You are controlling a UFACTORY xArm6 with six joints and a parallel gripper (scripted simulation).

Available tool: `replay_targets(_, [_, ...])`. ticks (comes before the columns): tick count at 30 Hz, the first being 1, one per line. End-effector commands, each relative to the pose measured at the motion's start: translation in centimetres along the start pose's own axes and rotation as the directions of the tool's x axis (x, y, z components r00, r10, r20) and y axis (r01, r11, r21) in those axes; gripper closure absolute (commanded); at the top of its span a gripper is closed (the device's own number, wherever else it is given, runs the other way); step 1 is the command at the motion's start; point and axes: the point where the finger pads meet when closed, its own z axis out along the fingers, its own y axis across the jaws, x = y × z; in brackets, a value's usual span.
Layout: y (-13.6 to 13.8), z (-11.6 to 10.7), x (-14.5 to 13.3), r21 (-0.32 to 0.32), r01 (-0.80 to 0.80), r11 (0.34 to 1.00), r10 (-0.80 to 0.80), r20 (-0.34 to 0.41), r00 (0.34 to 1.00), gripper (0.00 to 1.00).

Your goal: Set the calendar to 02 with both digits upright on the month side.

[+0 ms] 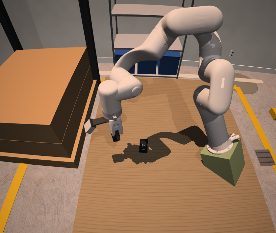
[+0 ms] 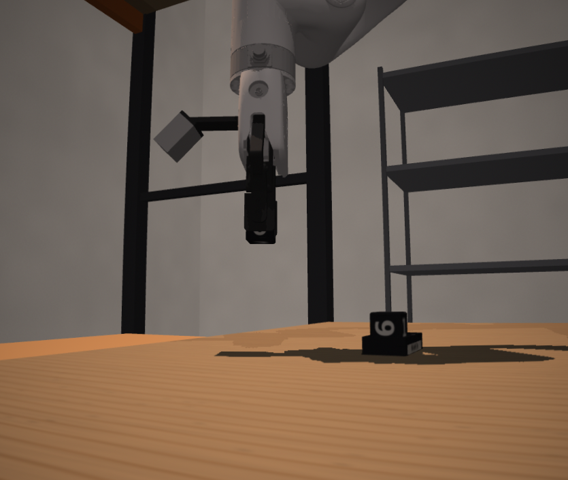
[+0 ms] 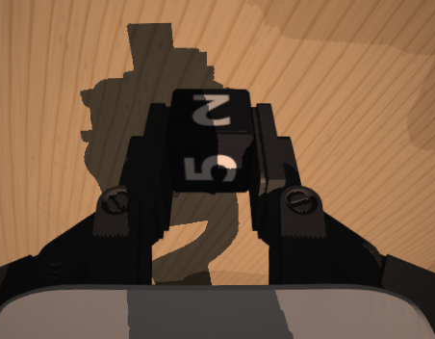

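Observation:
The black tray (image 1: 143, 151) (image 2: 381, 347) lies flat on the table, its small white month label on the side facing right in the exterior view. One black cube (image 1: 144, 145) (image 2: 396, 321) sits in it; the top view shows a 7 and a 6, and the exterior view a 6-like digit turned sideways. My gripper (image 1: 116, 136) (image 2: 260, 219) (image 3: 211, 131) is shut on the other black cube (image 2: 260, 237) (image 3: 211, 137), high above the table, left of the tray in the top and exterior views. The wrist view shows its 2 and 5, both sideways. Its remaining faces are mostly hidden.
The wooden table (image 1: 173, 200) (image 2: 273, 413) bears the arm's green base (image 1: 223, 162) at the right. Large brown boxes (image 1: 32, 85) stand beyond the left edge. A shelf rack (image 1: 146, 41) (image 2: 486, 178) stands at the back. The arm's shadow falls around the tray.

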Motion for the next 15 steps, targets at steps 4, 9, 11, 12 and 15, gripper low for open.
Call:
replay_targets(4, [-0.4,0.8,3.3,-0.021,-0.243,0.97,0.243,0.003,0.97,0.73])
replay_targets(9, [-0.8,1.3,4.8,-0.021,-0.354,0.935,0.354,0.0,0.935,0.73])
replay_targets(11, [-0.8,1.4,5.1,-0.021,-0.374,0.927,0.375,0.0,0.927,0.73])
replay_targets(12, [-0.8,1.4,5.1,-0.021,-0.379,0.925,0.379,0.0,0.925,0.73])
replay_targets(15, [-0.9,1.4,5.1,-0.021,-0.381,0.924,0.381,0.0,0.925,0.73])
